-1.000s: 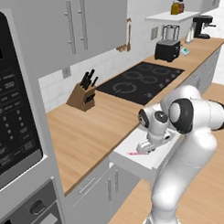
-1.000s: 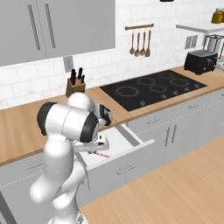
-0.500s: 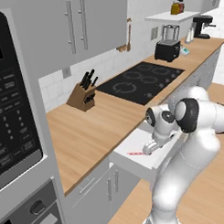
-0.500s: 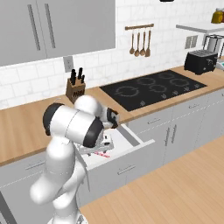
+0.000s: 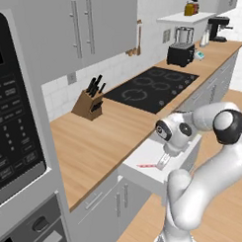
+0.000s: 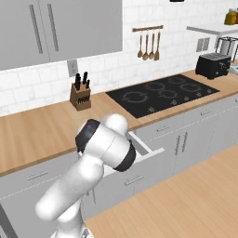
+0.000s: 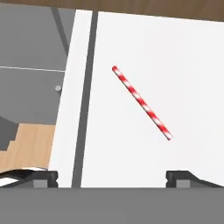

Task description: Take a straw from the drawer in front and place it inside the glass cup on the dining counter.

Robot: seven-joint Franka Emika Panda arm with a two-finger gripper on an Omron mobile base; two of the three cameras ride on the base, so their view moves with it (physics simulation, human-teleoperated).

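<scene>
The drawer (image 5: 140,157) stands pulled out below the wall counter, its inside white; its corner also shows past my arm (image 6: 148,149). On its floor lies the straw (image 7: 142,103), red and white striped and slanting; it is a thin red line (image 5: 146,166) in the left base view. My gripper (image 7: 111,178) hangs just above the drawer floor, open, with the straw ahead of its fingertips (image 7: 180,176) and nothing between them. From the left it sits (image 5: 162,163) right beside the straw's end. The glass cup and the dining counter are out of view.
On the wood wall counter (image 5: 99,143) stand a knife block (image 5: 89,104), a black cooktop (image 5: 151,87) and a toaster (image 5: 180,54). A microwave column (image 5: 14,126) rises at the left. Grey cabinet doors (image 6: 186,144) run below the counter, with wood floor in front.
The jaws have gone from nearly shut to wide open. The hand has stayed low over the open drawer near the straw.
</scene>
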